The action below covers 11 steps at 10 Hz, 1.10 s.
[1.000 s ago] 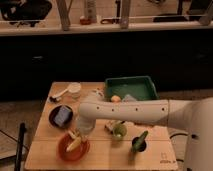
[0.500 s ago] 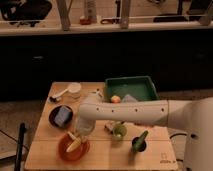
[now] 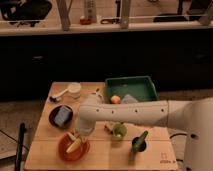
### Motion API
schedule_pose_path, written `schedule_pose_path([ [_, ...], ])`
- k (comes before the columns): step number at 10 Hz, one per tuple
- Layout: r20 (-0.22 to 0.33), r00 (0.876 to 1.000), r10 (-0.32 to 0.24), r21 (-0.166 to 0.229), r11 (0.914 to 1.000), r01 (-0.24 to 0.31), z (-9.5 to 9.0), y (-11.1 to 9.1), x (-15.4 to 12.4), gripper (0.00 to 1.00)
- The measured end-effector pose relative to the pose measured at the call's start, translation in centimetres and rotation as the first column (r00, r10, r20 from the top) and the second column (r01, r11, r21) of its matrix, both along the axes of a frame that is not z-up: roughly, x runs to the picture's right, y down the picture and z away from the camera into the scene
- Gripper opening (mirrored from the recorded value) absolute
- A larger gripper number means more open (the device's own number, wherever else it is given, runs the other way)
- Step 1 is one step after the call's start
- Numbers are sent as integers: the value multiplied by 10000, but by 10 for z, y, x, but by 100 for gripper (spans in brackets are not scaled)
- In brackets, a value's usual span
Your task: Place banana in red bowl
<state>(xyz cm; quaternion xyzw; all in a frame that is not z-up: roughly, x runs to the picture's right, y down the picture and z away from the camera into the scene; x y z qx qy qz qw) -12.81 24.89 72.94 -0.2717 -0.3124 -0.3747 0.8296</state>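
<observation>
The red bowl [image 3: 72, 149] sits at the front left of the wooden table [image 3: 107, 152]. The yellow banana [image 3: 74, 145] lies inside it, tilted, its upper end toward the gripper. My gripper [image 3: 75, 136] hangs from the white arm [image 3: 130, 114] right above the bowl's far rim, at the banana's upper end. I cannot tell whether it still touches the banana.
A dark bowl with a blue item [image 3: 62, 116] stands behind the red bowl. A green tray [image 3: 131, 89] with an orange fruit [image 3: 115, 99] is at the back. A green cup-like object [image 3: 119, 131] and a dark green vegetable [image 3: 139, 141] lie to the right. A white scoop [image 3: 69, 90] is at the back left.
The arm and gripper have stayed over the red bowl; the banana rests a little lower in the bowl than before. Nothing else has moved.
</observation>
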Motion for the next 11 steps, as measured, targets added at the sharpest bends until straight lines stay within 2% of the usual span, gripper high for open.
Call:
schedule_pose_path([
  [6, 387, 9992, -28, -220, 9998, 37, -6, 16, -9, 74],
  [8, 481, 9988, -67, -235, 9997, 78, -7, 19, -11, 80],
  [11, 534, 9986, -62, -288, 9996, 77, -6, 21, -8, 80],
])
